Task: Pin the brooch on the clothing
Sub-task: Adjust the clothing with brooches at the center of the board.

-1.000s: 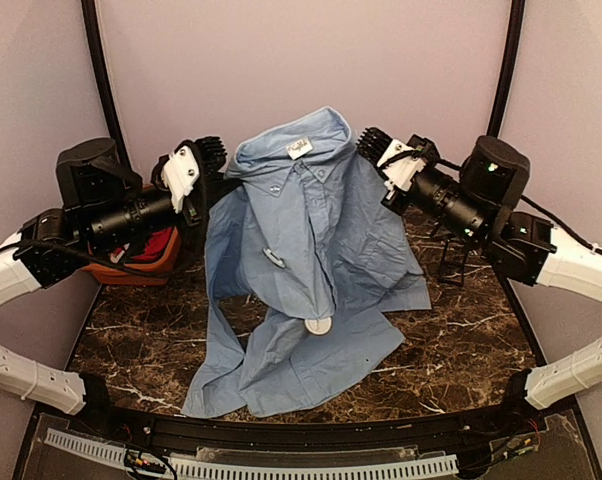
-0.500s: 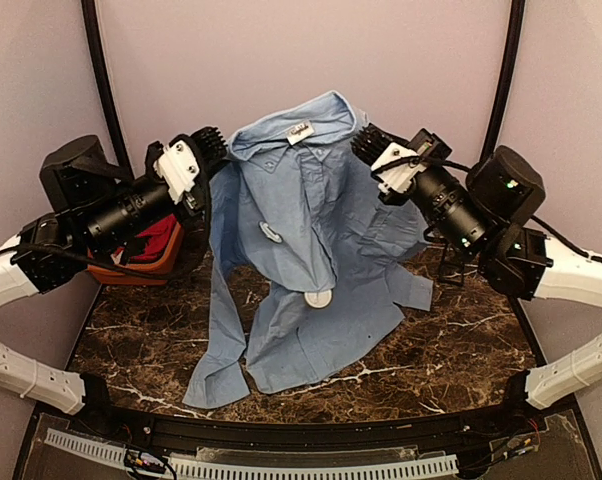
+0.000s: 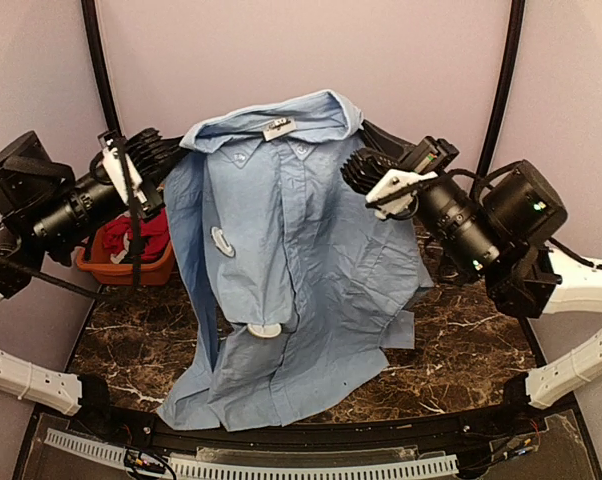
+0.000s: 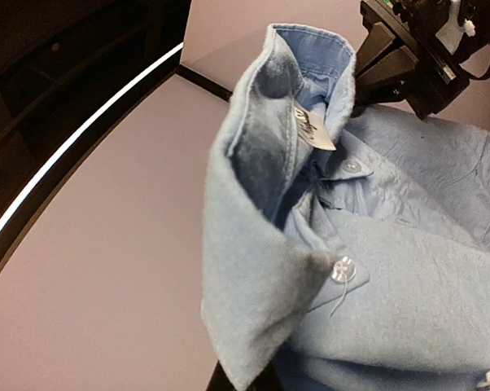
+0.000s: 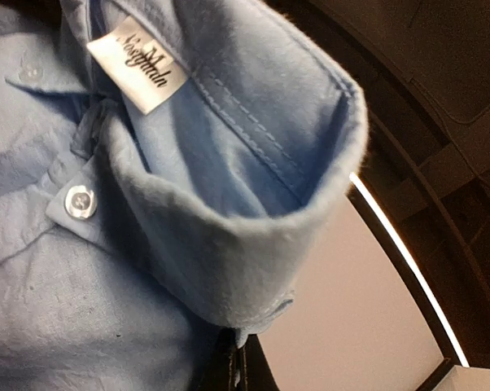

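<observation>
The clothing, a light blue button-up shirt (image 3: 291, 250), hangs front-out between both arms, its hem trailing on the marble table (image 3: 461, 340). My left gripper (image 3: 176, 155) is shut on the shirt's left shoulder by the collar; in the left wrist view the fabric (image 4: 261, 269) covers the dark fingertips (image 4: 245, 381). My right gripper (image 3: 353, 172) is shut on the other collar side, the cloth (image 5: 229, 244) pinched between its fingers (image 5: 229, 371). A small white oval piece (image 3: 222, 240), apparently the brooch, sits on the chest. A similar white piece (image 3: 265, 330) shows lower down.
An orange basket (image 3: 121, 270) holding a red garment (image 3: 146, 235) stands at the left, just behind the left arm. The pale back wall rises close behind the shirt. The right gripper (image 4: 416, 49) shows in the left wrist view, top right.
Both arms have raised the shirt and carried it left and nearer the camera. It hangs longer now, and the white pieces moved with it.
</observation>
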Action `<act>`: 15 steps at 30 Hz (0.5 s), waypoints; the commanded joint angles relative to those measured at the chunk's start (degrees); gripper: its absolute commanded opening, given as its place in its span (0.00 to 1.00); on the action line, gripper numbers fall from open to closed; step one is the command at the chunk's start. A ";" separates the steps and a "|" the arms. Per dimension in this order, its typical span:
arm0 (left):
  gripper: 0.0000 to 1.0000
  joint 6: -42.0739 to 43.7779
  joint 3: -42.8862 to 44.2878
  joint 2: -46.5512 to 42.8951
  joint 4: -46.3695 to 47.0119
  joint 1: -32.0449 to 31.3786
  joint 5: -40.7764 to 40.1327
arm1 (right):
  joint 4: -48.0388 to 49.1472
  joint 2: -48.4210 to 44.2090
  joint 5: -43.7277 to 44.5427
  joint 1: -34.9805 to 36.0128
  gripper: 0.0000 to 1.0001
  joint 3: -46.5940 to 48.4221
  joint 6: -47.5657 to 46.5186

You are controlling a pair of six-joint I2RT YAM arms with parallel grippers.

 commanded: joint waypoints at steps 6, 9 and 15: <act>0.01 -7.63 1.74 20.17 -0.86 29.48 -3.65 | -16.44 15.48 -6.37 -40.95 0.00 11.29 32.10; 0.01 -6.53 5.81 31.78 -6.21 32.67 -5.76 | -20.13 25.36 -11.45 -46.20 0.00 14.38 32.40; 0.01 -2.84 8.87 56.36 1.57 35.45 -11.18 | -19.66 46.65 -11.97 -48.51 0.00 20.83 28.36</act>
